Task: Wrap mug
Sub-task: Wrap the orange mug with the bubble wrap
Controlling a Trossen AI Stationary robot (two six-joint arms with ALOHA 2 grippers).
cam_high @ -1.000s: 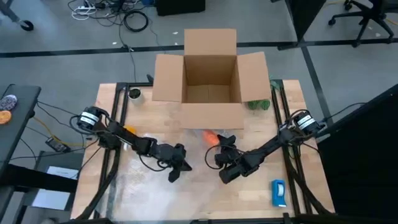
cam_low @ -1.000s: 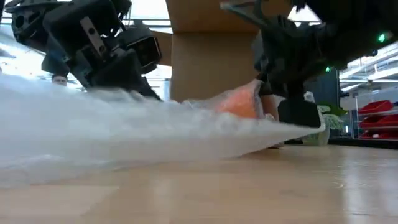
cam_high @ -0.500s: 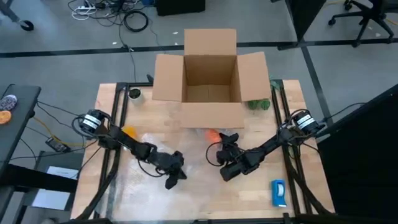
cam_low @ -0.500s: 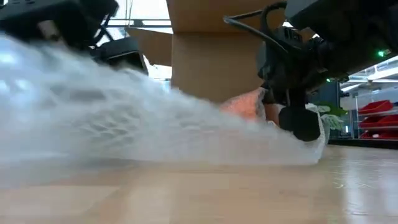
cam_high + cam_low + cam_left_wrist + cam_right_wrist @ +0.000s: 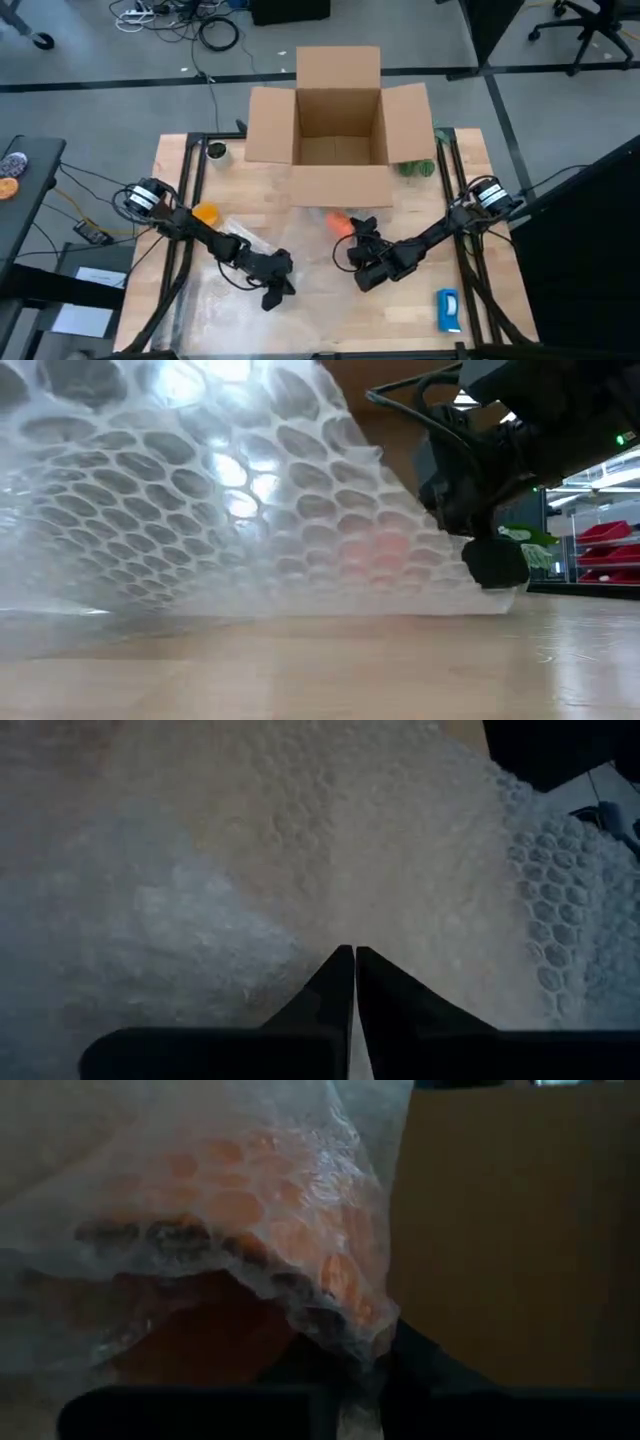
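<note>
While cardboard box [image 5: 338, 120] gapes | left tool [image 5: 354, 982] clenched on bubble wrap [image 5: 230, 500] | right tool [image 5: 362, 240]: unclear

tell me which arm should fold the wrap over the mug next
Likely left: its hand is shut on the bubble wrap and lifts it. The right hand sits at the mug, pinning wrap there.
</note>
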